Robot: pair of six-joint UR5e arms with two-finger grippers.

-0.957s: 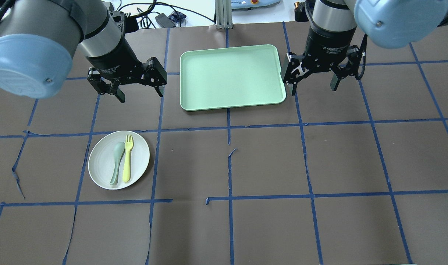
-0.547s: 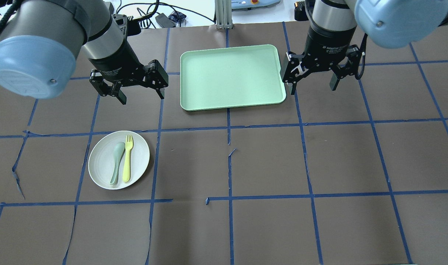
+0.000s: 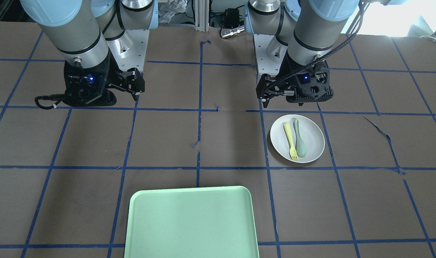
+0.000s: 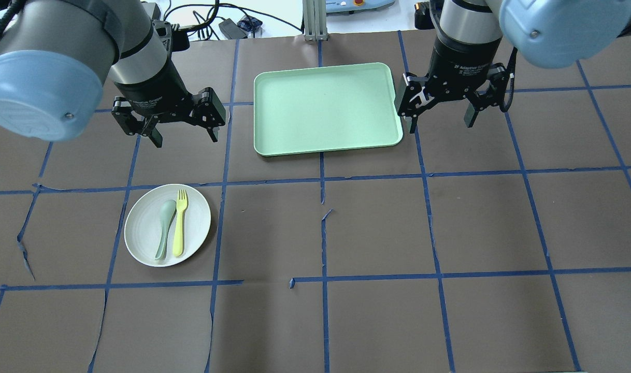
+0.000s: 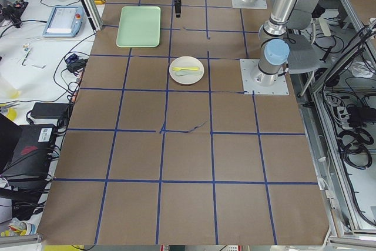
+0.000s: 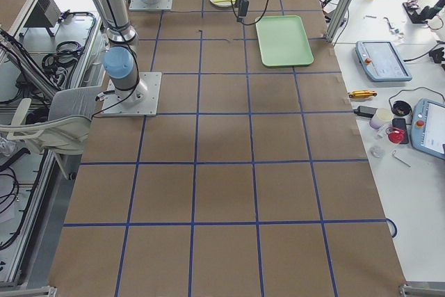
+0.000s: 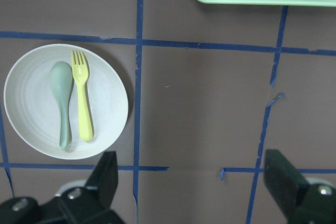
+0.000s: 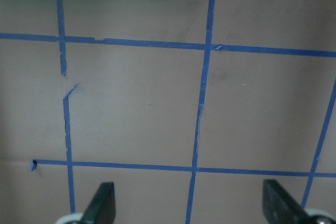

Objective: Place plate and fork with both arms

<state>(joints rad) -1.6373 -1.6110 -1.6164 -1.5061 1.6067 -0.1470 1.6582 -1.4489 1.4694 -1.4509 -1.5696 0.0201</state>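
The off-white plate [image 4: 197,216] lies on the table at the front left and shows in the left wrist view [image 7: 111,109]. On it lie the pale yellow fork [image 4: 179,225] [image 7: 82,98] [image 3: 290,141] and a grey-green spoon [image 4: 164,228], side by side. My left gripper [image 4: 185,139] is open and empty, hanging above the table behind the plate. My right gripper [image 4: 441,124] is open and empty, just right of the pale green tray [image 4: 326,106].
The tray lies at the back centre, between the two grippers. Brown paper with blue tape lines covers the table, torn in places. Cables and devices lie beyond the back edge.
My left gripper has shifted a little to the left, still open. The right gripper, plate, fork and spoon have not moved.
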